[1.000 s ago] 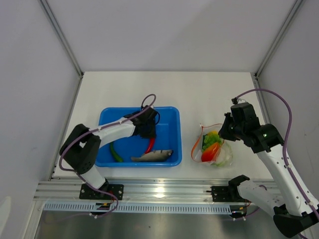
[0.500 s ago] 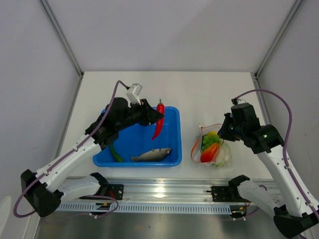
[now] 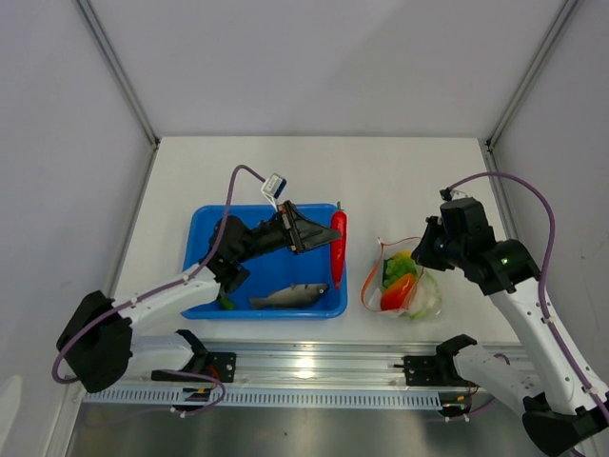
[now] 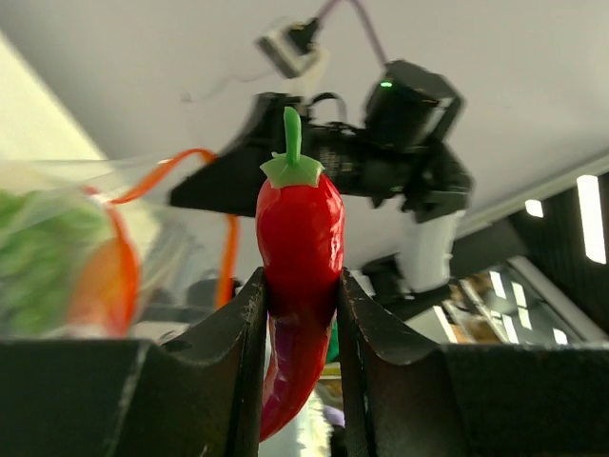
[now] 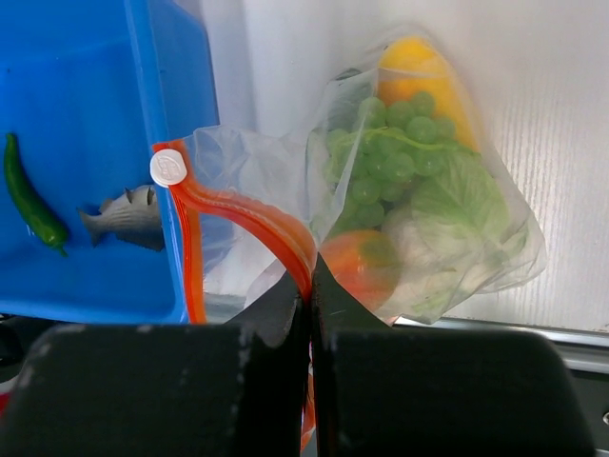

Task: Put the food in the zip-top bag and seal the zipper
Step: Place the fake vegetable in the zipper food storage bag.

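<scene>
My left gripper (image 3: 326, 240) is shut on a red chili (image 3: 337, 244) and holds it in the air over the right rim of the blue tray, just left of the zip-top bag (image 3: 407, 288). In the left wrist view the chili (image 4: 300, 233) stands stem-up between the fingers. My right gripper (image 5: 310, 278) is shut on the zipper (image 5: 249, 215), the red-orange strip, and holds the bag's mouth up and open towards the tray. Green grapes (image 5: 395, 133), a mango (image 5: 414, 62), a tomato (image 5: 366, 267) and pale green and white food lie inside the bag (image 5: 495, 248).
The blue tray (image 3: 205, 228) sits left of centre and holds a grey fish (image 3: 290, 295) and a dark green vegetable (image 3: 222, 297). A white slider tab (image 5: 168, 168) sits on the zipper. A metal rail runs along the table's near edge.
The left arm has lifted the chili out of the tray and carried it right, to the tray's right rim beside the bag. The right arm and bag have stayed put.
</scene>
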